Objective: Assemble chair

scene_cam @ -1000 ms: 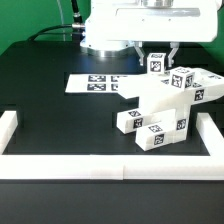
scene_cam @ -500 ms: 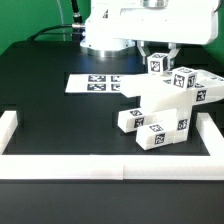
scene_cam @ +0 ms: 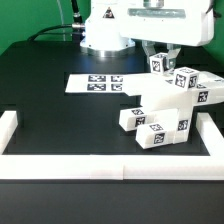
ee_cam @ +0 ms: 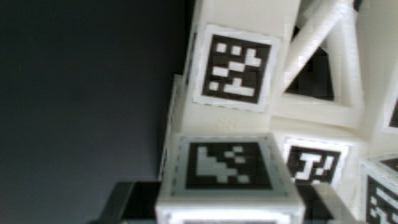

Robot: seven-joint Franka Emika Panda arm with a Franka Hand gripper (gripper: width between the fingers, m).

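Observation:
The chair (scene_cam: 165, 105) is a partly joined cluster of white tagged blocks and bars at the exterior view's right, resting on the black table. My gripper (scene_cam: 160, 57) hangs straight down over its top and is shut on an upright tagged piece (scene_cam: 159, 66) at the back of the cluster. In the wrist view that piece (ee_cam: 222, 165) fills the gap between my dark fingers (ee_cam: 134, 200), its tag facing the camera. Beyond it runs a longer white bar with another tag (ee_cam: 235, 70). My gripper (ee_cam: 222, 208) hides the piece's lower sides.
The marker board (scene_cam: 95, 83) lies flat to the exterior view's left of the chair. A white border rail (scene_cam: 100, 166) runs along the front with raised ends at both sides. The arm's white base (scene_cam: 105, 35) stands at the back.
My gripper and the piece it holds have shifted slightly toward the exterior view's right, and the rest of the chair cluster has slid along with them.

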